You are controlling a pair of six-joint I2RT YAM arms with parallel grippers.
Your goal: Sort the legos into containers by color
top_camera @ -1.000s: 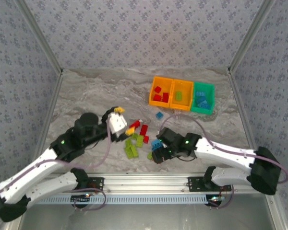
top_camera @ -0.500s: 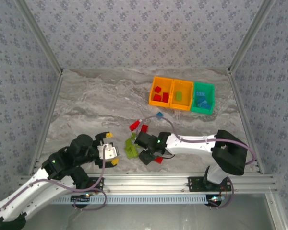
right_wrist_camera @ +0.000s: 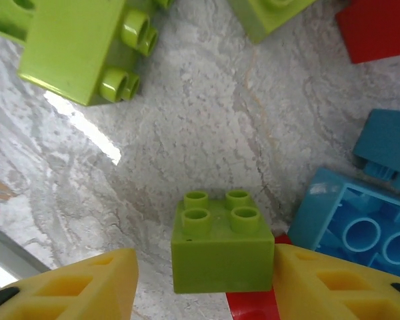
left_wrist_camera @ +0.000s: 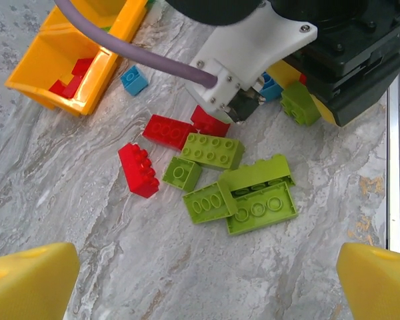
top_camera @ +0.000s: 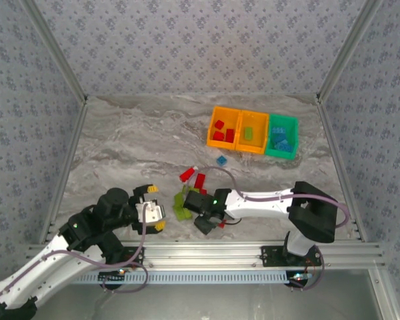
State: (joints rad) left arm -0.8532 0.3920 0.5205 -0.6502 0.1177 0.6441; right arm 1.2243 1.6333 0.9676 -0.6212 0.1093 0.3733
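The marbled table (top_camera: 133, 133) carries the row of containers (top_camera: 235, 147) toward its far right corner, each with sorted bricks inside. The loose legos (left_wrist_camera: 227, 173) lie heaped by the middle of the near edge. Just left of the heap, the left gripper (top_camera: 155, 208) hangs spread wide and empty. The right gripper (right_wrist_camera: 207, 280) straddles a small green brick (right_wrist_camera: 220, 250): one pad touches it, the other shows a gap, so it isn't clamped. I'd close squarely and lift straight up. A blue brick (right_wrist_camera: 350, 220) crowds one side, and a red piece (right_wrist_camera: 253, 303) at its foot might drag along.
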